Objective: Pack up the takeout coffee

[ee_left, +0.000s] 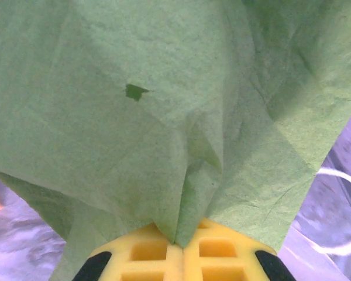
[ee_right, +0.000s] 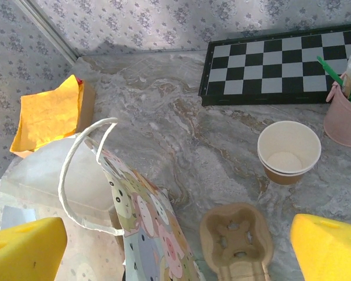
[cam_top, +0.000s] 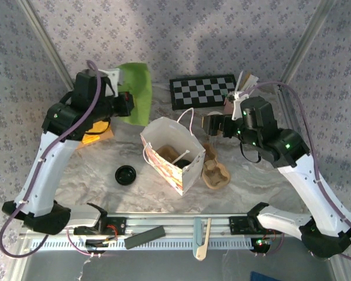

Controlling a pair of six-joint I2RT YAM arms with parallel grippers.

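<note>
Nearest me, the black lid (cam_top: 126, 174) lies alone on the table (cam_top: 93, 170) left of the open paper bag (cam_top: 172, 155). The coffee cup (ee_right: 288, 151) therefore stands uncovered and upright, just beyond the pulp tray (ee_right: 237, 237) and short of the checkerboard (ee_right: 281, 61). My right gripper (ee_right: 176, 246) hangs over the tray near the cup, jaws wide apart and empty; farther back, my left gripper (ee_left: 175, 254) is clamped on a green tissue sheet (ee_left: 164, 117). Judgement: bring the tissue over the bag mouth, clear of the handles, before letting go, and take the cup squarely and gently, since a lidless paper wall likely buckles.
</note>
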